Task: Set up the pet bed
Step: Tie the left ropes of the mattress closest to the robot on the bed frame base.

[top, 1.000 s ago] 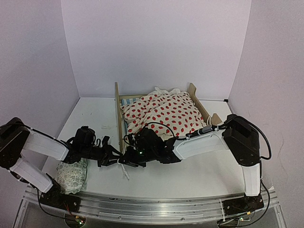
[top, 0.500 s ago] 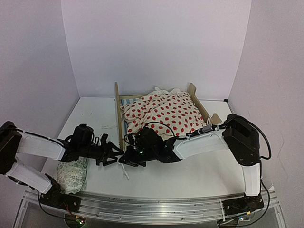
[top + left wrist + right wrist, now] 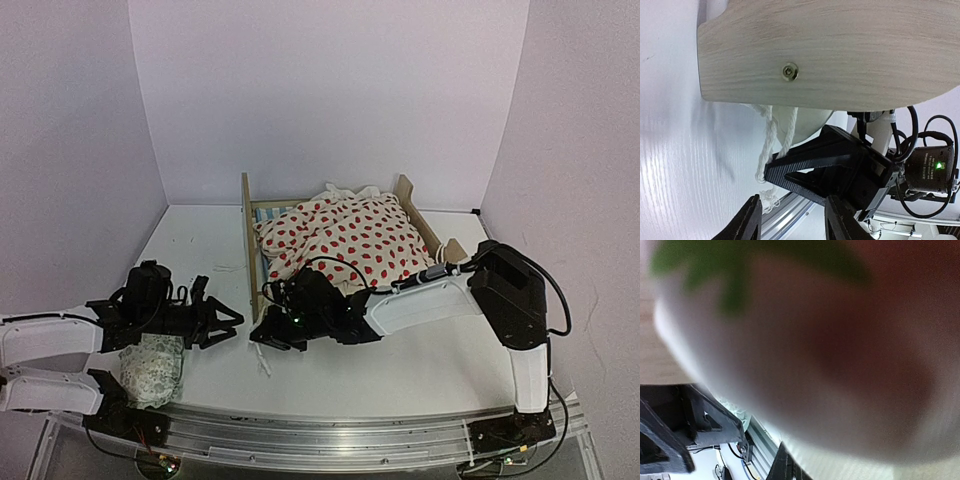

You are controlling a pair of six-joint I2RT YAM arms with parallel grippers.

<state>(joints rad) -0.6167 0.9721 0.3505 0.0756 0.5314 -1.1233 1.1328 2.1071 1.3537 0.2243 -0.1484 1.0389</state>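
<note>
The pet bed (image 3: pixel 250 240) stands at the back centre, its plywood headboard (image 3: pixel 840 50) filling the top of the left wrist view. A cream red-dotted blanket (image 3: pixel 345 240) lies heaped over the striped mattress (image 3: pixel 272 212). My right gripper (image 3: pixel 263 336) is at the headboard's near end, shut, with the blanket's white cord (image 3: pixel 771 145) caught at its tips (image 3: pixel 771 172). Blurred blanket fabric (image 3: pixel 805 340) fills the right wrist view. My left gripper (image 3: pixel 228 320) is open and holds nothing, a short way left of the headboard, with its fingers (image 3: pixel 747 222) low in the left wrist view.
A small pale green-patterned pillow (image 3: pixel 152 370) lies at the near left, under the left arm. The cord's frayed end (image 3: pixel 263 364) trails on the white table (image 3: pixel 420 370). The metal base rail (image 3: pixel 320 435) runs along the near edge, and walls close in on three sides.
My left arm has drawn back to the left, away from the headboard, and its jaws have opened. The right arm, bed and blanket have not moved.
</note>
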